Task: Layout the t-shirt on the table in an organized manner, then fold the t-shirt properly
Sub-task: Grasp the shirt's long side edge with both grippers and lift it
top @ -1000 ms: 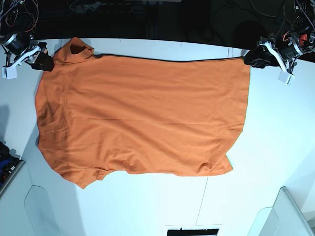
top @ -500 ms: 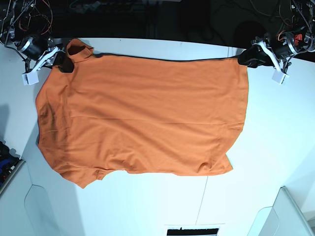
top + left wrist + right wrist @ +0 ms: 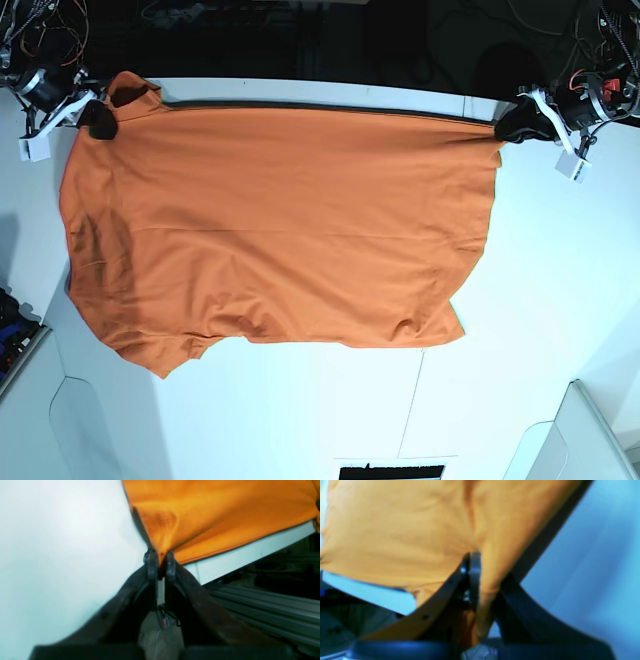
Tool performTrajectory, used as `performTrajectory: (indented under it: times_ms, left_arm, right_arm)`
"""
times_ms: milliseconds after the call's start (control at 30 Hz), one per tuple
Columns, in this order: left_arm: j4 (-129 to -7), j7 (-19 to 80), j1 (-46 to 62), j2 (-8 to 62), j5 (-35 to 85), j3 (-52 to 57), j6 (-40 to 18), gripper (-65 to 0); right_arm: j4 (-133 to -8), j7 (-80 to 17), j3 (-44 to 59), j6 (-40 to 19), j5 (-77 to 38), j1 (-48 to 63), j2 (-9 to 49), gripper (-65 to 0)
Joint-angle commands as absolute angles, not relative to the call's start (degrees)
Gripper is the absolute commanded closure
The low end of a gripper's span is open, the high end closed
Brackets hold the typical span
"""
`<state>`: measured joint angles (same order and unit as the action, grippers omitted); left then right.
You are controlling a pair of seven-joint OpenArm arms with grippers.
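T-shirt edge farther back — tauter

Behind the work surface the room is dark, nearly black. Loose cables hang in the far corners, red and black strands tangled together. A grey ribbed metal rail runs below the far edge, seen from the left wrist view. Pale angled panels stand at the near corners. A small dark label sits at the near edge. Lighting is even and cool.
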<state>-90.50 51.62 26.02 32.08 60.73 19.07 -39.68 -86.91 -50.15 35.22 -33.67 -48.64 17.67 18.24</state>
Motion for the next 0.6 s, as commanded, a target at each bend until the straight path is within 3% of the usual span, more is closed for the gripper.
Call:
performTrajectory:
  times_ms: [0,567]
  left_arm:
    - [-91.7,50.9,25.7,33.2,61.8,19.5,-40.0,0.0]
    - [-93.5,50.7,18.3,33.2,61.5,19.4,-40.0,0.0]
  right_arm:
    - [-87.4,-49.5,36.5,-33.5,-49.8,17.8,19.2,0.0]
    - [-87.4,-47.4,37.1,-33.4,-46.9,6.8,19.2,0.0]
